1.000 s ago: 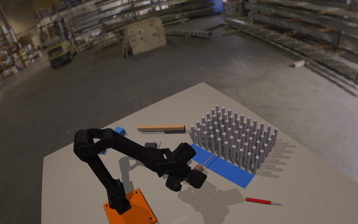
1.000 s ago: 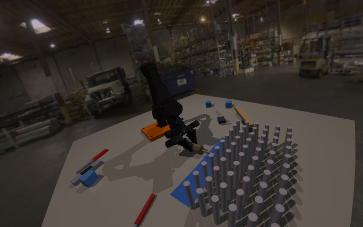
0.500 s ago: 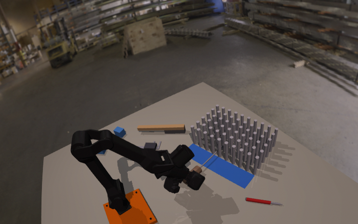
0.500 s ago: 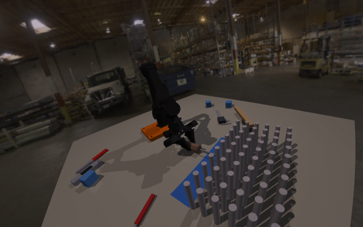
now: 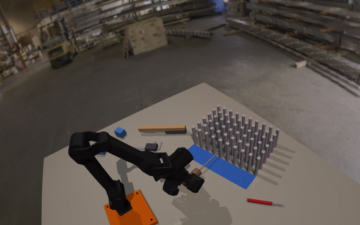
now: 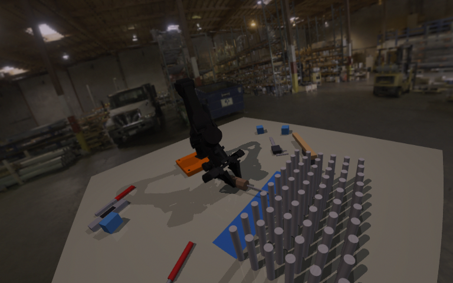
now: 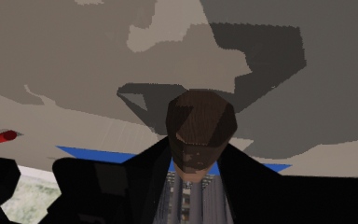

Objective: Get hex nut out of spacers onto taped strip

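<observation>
My gripper [image 5: 189, 178] [image 6: 235, 180] [image 7: 194, 141] is shut on the wooden handle [image 5: 195, 171] [image 6: 242, 183] [image 7: 201, 121] of a thin metal rod tool, above the table in front of the spacers. The rod [image 5: 208, 162] [image 6: 255, 188] reaches over the blue taped strip [image 5: 228, 172] [image 6: 227, 243] [image 7: 103, 155] to the front row of standing grey spacers [image 5: 220, 148] [image 6: 235, 243] [image 7: 196, 201]. Its tip is hidden among or just at them; I cannot tell whether it touches one. The spacers in view stand upright. The nut is not visible in any view.
A red-handled tool [image 5: 259, 201] [image 6: 180, 260] lies beyond one end of the strip. An orange-brown bar [image 5: 161, 128] [image 6: 304, 145] and a black-headed tool [image 5: 151, 146] [image 6: 276, 149] lie past the other end. A blue cube [image 6: 111, 223] sits beside a grey-black bar [image 6: 108, 212].
</observation>
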You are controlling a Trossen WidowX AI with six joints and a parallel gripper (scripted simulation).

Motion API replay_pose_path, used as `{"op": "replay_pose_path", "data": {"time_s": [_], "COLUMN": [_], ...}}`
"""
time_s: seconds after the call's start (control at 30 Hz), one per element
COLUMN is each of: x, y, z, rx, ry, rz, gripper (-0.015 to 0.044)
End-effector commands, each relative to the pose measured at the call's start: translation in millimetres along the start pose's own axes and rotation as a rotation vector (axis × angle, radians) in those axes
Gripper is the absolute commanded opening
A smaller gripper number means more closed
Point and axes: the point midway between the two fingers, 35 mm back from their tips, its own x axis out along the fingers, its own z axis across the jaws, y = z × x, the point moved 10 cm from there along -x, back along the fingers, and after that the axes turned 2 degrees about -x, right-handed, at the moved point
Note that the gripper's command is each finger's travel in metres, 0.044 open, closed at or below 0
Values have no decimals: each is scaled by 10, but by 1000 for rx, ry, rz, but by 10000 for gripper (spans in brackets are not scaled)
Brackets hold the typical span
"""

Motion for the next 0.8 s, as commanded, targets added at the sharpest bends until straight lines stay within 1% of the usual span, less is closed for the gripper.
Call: {"op": "replay_pose_path", "data": {"time_s": [0.0,0.77], "x": [-26,-110], "y": [-32,-159], "z": [-9,-12], "rx": [-3,-4], "ry": [4,4], "rz": [3,2], "gripper": [0,0]}}
